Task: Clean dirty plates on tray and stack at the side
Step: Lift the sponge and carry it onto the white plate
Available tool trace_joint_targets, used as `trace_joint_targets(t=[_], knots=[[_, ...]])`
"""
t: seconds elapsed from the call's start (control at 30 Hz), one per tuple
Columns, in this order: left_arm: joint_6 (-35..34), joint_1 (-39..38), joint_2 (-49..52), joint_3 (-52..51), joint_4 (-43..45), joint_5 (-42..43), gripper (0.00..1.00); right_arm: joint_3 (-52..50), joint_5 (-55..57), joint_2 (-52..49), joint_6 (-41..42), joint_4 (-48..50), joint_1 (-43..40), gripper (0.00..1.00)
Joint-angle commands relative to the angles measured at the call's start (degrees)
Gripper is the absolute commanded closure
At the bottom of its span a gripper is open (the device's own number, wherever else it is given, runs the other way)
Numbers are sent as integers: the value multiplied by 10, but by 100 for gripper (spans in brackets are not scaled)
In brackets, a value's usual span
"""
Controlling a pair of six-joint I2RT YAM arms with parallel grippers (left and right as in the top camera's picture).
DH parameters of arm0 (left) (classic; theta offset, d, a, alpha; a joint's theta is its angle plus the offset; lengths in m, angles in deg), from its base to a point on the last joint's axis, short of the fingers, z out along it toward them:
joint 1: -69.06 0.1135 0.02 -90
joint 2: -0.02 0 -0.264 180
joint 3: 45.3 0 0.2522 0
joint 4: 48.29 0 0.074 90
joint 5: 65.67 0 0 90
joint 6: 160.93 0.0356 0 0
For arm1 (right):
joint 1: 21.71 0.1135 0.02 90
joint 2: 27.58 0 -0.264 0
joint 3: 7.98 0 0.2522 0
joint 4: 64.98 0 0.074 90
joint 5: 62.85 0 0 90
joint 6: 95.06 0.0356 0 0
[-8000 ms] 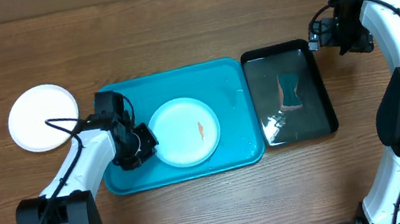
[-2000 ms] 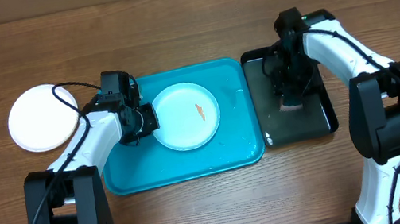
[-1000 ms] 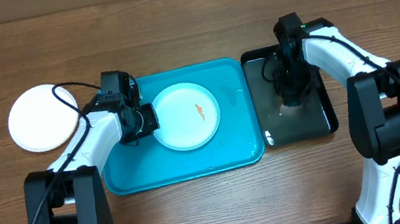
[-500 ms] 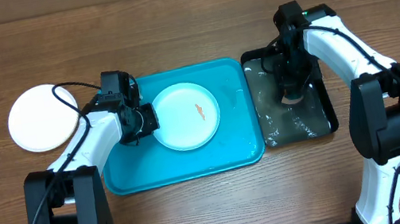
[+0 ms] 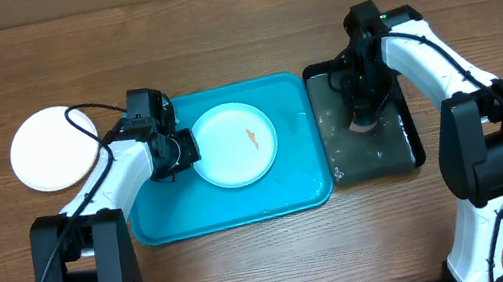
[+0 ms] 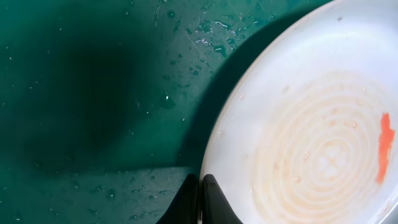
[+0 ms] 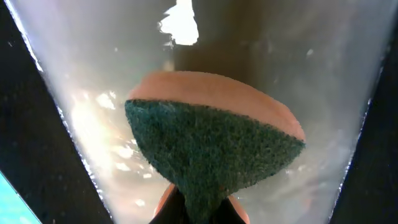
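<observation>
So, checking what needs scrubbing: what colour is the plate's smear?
Orange smear, clearest in the left wrist view.

The right tool [image 7: 198,214] has a squashed orange sponge with a dark green scrubby face [image 7: 211,155] pinched, over cloudy water in a glossy black tray [image 7: 31,155].

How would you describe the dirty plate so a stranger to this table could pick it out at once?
Find the big turquoise tray mid-table. One pale round plate lies in it, its left rim pinched by the left claw. Unlike the white plate on the bare wood further left, it carries a small orange smear.
</observation>
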Motion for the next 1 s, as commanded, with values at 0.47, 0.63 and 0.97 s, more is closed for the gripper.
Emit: trace_joint_targets(t=[0.47,0.63,0.97], knots=[[-10,-3,-16,12,-3,26,96,15,-3,18,-9,-1,1,96],[-11,-3,-16,12,-3,27,96,15,-12,18,-32,-7,0,96],[-35,-3,-16,12,-10,26,96,64,30,18,2,-53,0,96]])
